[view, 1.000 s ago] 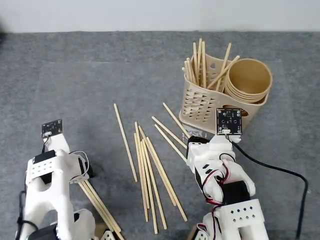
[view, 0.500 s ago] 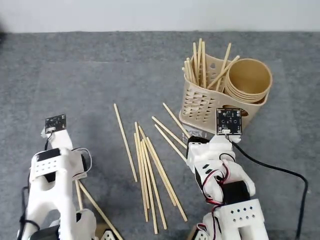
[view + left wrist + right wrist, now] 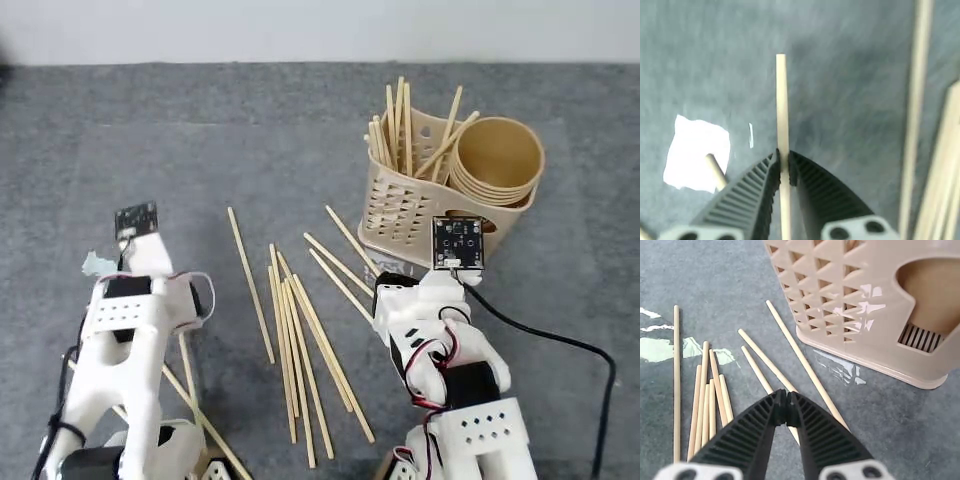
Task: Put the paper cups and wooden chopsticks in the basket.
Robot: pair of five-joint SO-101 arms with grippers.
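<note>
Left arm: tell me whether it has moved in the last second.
Yes. In the high view the left arm has shifted up the table and toward the basket; its tool is shut on a chopstick.

White plastic left arm [image 3: 125, 350] & right arm [image 3: 480, 425], blk ribbed left claw [image 3: 783, 155] & right claw [image 3: 786, 394], red wires [image 3: 437, 372], blk cable [image 3: 560, 344].

Paper cups [image 3: 497, 158] in basket [image 3: 398, 212]; loose chopsticks [image 3: 300, 345] on table [image 3: 200, 130] left of it.
</note>
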